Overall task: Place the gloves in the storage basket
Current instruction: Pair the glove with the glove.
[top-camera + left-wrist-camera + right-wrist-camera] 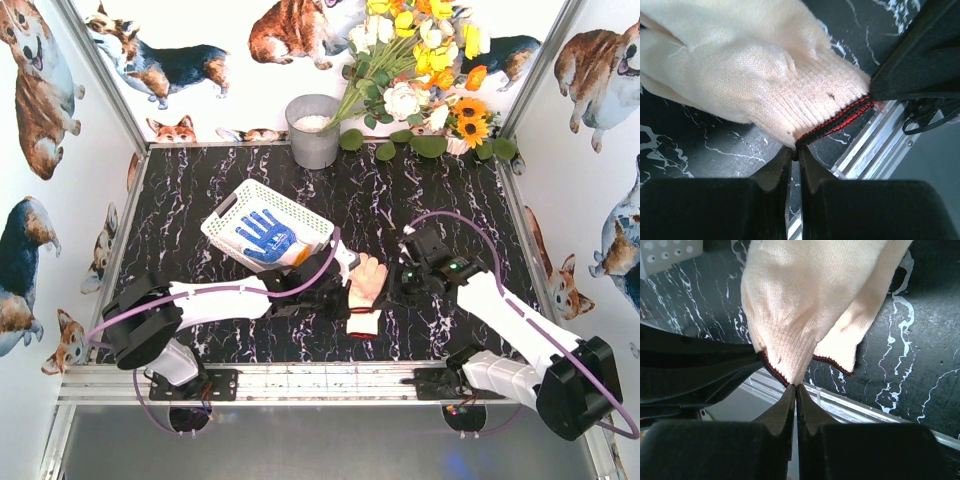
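**Two arms pinching one cream glove by its cuff, basket waiting to the far left**

Close to the middle of the desk's near edge, the left arm (pixel 220 300) and the right arm (pixel 510 320) are meeting over a cream knit glove (pixel 368 282). The left jaws are standing shut on the black-and-red hem of its cuff (pixel 835 120). The right jaws are pinching the same hem just beside them, tips pressed together with only fabric between. So both arms are holding the glove at once, by the cuff. Whether its fingers are resting on the black marbled desk (pixel 200 180) or hanging just above it cannot be told.

The glove's long axis is running from the near edge toward the far edge, with the cuff nearest the arms and the fingers pointing away from both sets of jaws.

The white plastic lattice-sided basket (pixel 298 210) is sitting left of the desk's middle, turned at a slant. A blue-and-white glove (pixel 265 237) is already lying inside it.

From the jaws, the basket is lying toward the far-left corner, near the cream glove but not touching it. The left arm is the nearer one, its forearm passing just beside the basket's near corner. The coming move is probably both pairs of jaws opening and letting go of the cuff.
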